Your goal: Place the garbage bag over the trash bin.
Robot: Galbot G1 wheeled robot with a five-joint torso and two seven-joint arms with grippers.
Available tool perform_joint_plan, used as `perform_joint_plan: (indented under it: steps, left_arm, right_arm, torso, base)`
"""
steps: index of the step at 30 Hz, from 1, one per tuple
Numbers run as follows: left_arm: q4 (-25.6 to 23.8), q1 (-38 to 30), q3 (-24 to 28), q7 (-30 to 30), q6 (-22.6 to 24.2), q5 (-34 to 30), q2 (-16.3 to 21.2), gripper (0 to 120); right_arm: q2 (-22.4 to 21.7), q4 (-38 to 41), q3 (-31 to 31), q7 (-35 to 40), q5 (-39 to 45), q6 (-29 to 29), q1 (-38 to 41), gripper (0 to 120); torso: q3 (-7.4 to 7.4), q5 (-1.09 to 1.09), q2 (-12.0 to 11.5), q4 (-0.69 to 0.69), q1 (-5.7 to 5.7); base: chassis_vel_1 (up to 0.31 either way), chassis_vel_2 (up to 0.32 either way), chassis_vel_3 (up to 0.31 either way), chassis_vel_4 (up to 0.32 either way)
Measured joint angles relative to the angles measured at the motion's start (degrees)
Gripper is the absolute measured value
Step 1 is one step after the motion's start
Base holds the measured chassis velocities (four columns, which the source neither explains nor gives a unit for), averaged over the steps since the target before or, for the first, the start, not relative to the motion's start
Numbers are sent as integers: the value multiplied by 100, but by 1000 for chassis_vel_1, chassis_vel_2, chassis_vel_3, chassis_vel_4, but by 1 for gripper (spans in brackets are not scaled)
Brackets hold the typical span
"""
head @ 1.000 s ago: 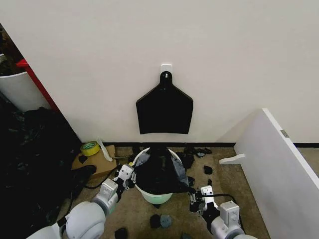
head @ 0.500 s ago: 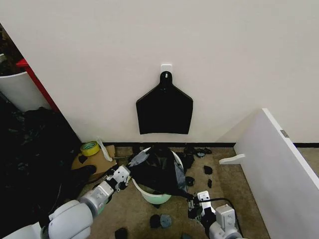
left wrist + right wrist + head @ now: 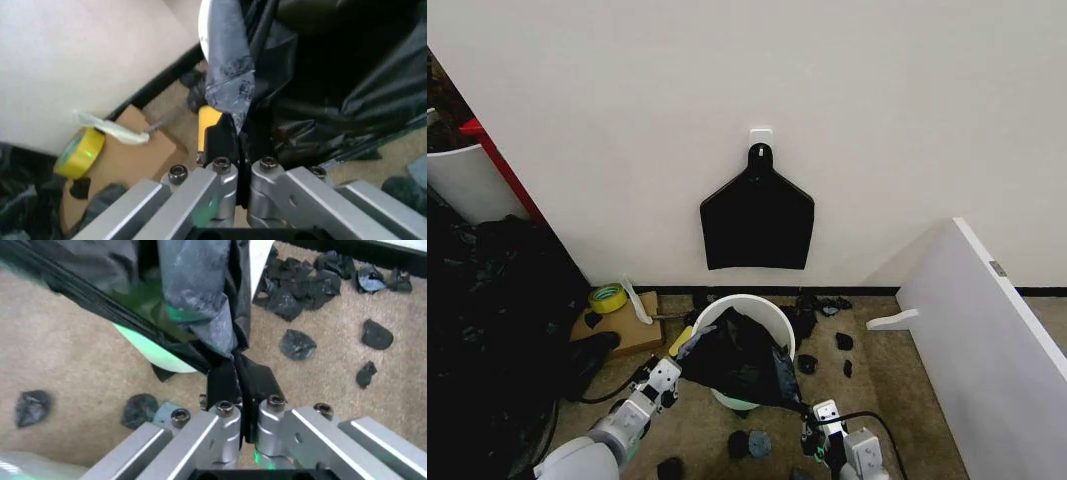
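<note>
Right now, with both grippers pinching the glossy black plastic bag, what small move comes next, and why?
Probably spread the left gripper and right gripper apart: the glossy black plastic bag drapes over only the near side of the round white bucket.

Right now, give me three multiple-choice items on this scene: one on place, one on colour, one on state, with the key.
1. Where does the thin glossy black garbage bag lie?
A. across the round white plastic trash bin
B. on the cardboard
C. on the white board
2. What colour is the tape roll by the wall?
A. red
B. yellow-green
C. blue
3. How do the left gripper and right gripper stand?
A. both open
B. one open
C. both shut on the bag

Key: 1 A, it drapes over the rim. 2 B, yellow-green. 3 C, each pinches bag film.
</note>
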Motion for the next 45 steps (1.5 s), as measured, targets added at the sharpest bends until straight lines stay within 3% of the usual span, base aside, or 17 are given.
perform_joint_plan:
  steps: [19, 26, 36, 39, 45]
  left_arm:
    - [744, -280, 204, -97, 71, -119, -619, 0]
    - [871, -298, 278, -79, 71, -124, -803, 0]
    - [961, -301, 287, -75, 97, -207, -970, 0]
    - [998, -308, 270, -86, 154, -255, -1007, 0]
    - [1082, -331, 261, -87, 168, -293, -1107, 22]
  right_arm:
    - [210, -986, -10, -682, -1307, 799, 301, 0]
    - [285, -1280, 74, -981, -1440, 1160, 341, 0]
    - [325, -1389, 152, -1246, -1533, 1232, 288, 0]
    - [295, -1451, 234, -1449, -1688, 1216, 242, 10]
    - [312, -1622, 412, -1805, -2003, 1416, 234, 31]
  torso:
    - [0, 0, 0, 0, 0]
    - [0, 0, 0, 0, 1]
    - [0, 0, 0, 0, 1]
    - [0, 0, 0, 0, 1]
    - [0, 0, 0, 0, 1]
  base:
    - [0, 0, 0, 0]
    - [0, 0, 0, 0]
    - [0, 0, 0, 0]
    - [0, 0, 0, 0]
    - [0, 0, 0, 0]
